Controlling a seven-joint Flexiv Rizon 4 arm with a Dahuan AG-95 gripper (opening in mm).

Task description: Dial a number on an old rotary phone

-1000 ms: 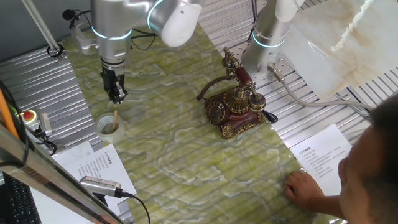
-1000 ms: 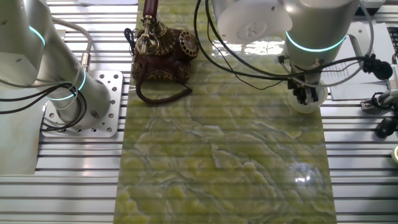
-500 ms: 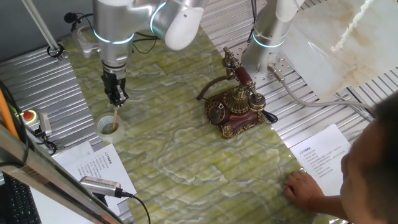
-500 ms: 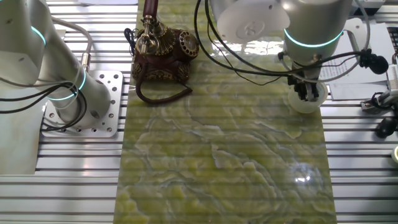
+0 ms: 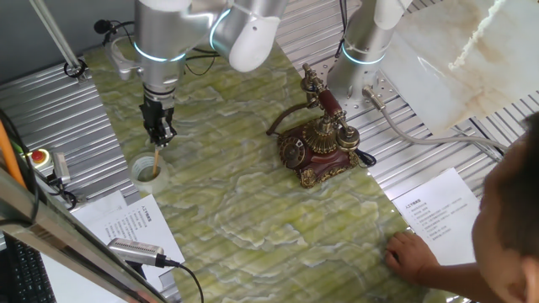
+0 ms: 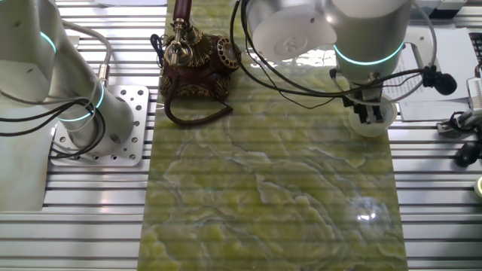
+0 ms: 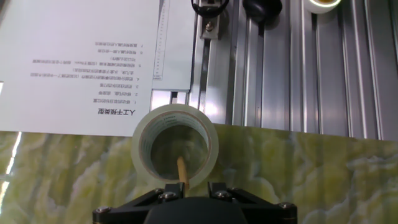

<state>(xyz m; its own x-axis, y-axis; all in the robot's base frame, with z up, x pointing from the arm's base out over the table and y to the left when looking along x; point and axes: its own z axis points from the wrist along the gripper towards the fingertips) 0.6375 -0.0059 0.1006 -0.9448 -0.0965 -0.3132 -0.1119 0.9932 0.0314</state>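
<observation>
Lowered since earlier, the gripper [image 5: 157, 135] is just above a wooden stick [image 7: 183, 172] standing inside a tape roll [image 7: 175, 146]. Both sit at the edge of the green marbled mat [image 5: 244, 210]; the old rotary phone [image 5: 317, 145] is well apart.

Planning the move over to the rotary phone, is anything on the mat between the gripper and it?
Nothing visible. The gripper hangs over the tape roll and a wooden stick; only bare green mat lies toward the old rotary phone.

1. Even, bright overhead lighting; shadows soft and faint.
2. Specular glare on the glossy green surface [image 6: 361, 212], lower right of the other fixed view.
3. Hand view: sharp throughout; printed sheet [image 7: 87, 56] near white.
</observation>
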